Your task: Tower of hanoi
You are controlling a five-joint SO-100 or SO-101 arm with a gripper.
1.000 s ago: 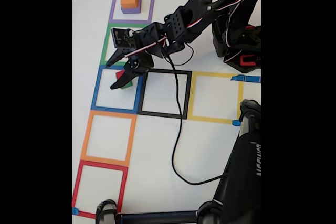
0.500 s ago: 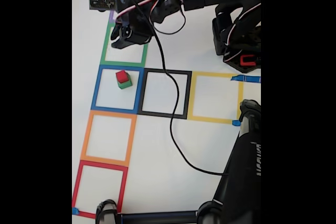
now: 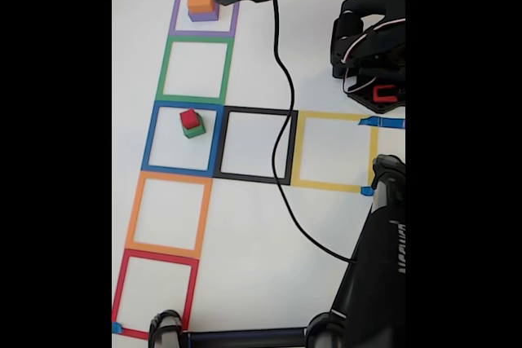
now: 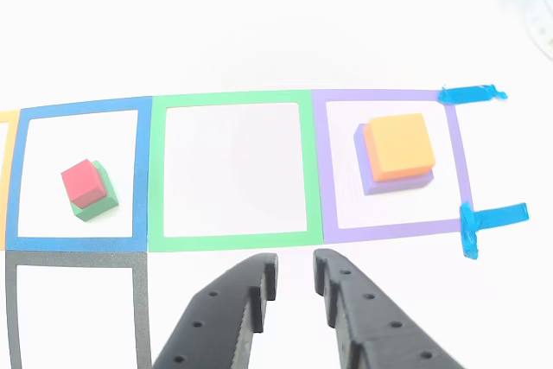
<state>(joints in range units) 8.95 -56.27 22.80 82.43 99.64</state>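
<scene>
The other view shows the gripper [image 4: 294, 289] empty and slightly open at bottom centre, probably drawing away after placing the red block, with the orange block [image 4: 399, 144] atop the purple block [image 4: 366, 171] at right, while red block [image 4: 83, 182] caps green block [image 4: 97, 202] at left.

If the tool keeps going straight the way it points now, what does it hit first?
Probably the green tape square's near edge or the purple one's; the open tool aims between them. No block sits in line, though depth is unclear.
</scene>
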